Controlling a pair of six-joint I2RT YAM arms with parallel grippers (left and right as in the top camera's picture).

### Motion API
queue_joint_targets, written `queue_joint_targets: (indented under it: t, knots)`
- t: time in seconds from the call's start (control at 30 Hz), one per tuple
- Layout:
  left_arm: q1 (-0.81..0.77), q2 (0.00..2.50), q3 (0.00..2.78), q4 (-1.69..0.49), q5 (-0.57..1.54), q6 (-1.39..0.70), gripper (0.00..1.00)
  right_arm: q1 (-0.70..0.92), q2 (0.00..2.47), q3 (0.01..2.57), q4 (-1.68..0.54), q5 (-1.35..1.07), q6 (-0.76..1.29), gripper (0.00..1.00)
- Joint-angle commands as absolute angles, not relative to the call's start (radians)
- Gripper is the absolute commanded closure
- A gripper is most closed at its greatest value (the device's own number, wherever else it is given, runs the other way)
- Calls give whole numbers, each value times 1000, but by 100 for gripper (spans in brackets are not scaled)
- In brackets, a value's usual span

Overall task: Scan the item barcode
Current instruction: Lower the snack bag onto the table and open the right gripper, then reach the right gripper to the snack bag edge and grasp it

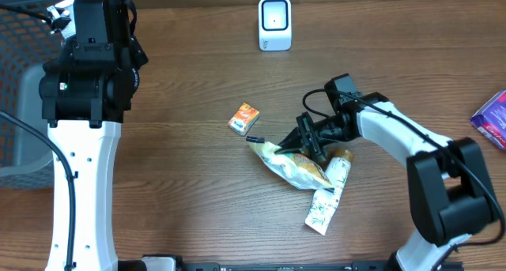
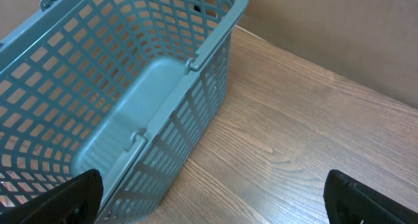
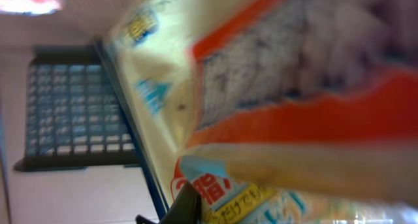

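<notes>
1 snack pouch (image 1: 298, 171) in R gripper (image 1: 291, 147) | L gripper (image 2: 212, 201) wide

1. The table (image 1: 182, 184) looks like brown wood-grain laminate, smooth with a low sheen.
2. The basket (image 2: 157, 87) is grey-blue moulded plastic lattice, smooth and matt.
3. The snack pouch (image 1: 292, 167) is glossy, crinkled printed film.
4. The barcode scanner (image 1: 274, 24) has a smooth white plastic shell.
5. The small orange box (image 1: 244, 118) looks like printed card.
6. The left arm (image 1: 79, 192) has smooth white casing and matt black housings.

blurred japanese print sits on a yellow band (image 3: 251, 201) of the crinkly orange-and-cream plastic snack bag (image 3: 274, 87); nothing else is legible.
</notes>
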State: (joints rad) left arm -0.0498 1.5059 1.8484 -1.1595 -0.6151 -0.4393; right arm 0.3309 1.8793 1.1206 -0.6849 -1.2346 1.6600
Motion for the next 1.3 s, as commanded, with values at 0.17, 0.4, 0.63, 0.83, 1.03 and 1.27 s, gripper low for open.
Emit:
queue_joint_targets:
  t: [0.17,0.4,0.63,0.83,1.03,1.27]
  knots:
    - [-44,1511,1859,-1159,-628,-446,0,241,1988,1120,-294,-1329,1737,96]
    - [-44,1511,1859,-1159,-628,-446,0,94,1988,1120,-5,-1330,1646,0]
    - [-44,1511,1859,-1159,-628,-446,0,44,1988,1120,362,-1322,1589,0]
    - [-44,1511,1859,-1159,-628,-446,0,-31,1975,1121,615,-1383,1537,1]
    - [-46,1511,1859,-1159,-628,-446,0,-41,1910,1121,624,-1431,1368,1]
    - [-46,1511,1859,-1159,-628,-446,0,-47,1896,1122,490,-1261,1441,1]
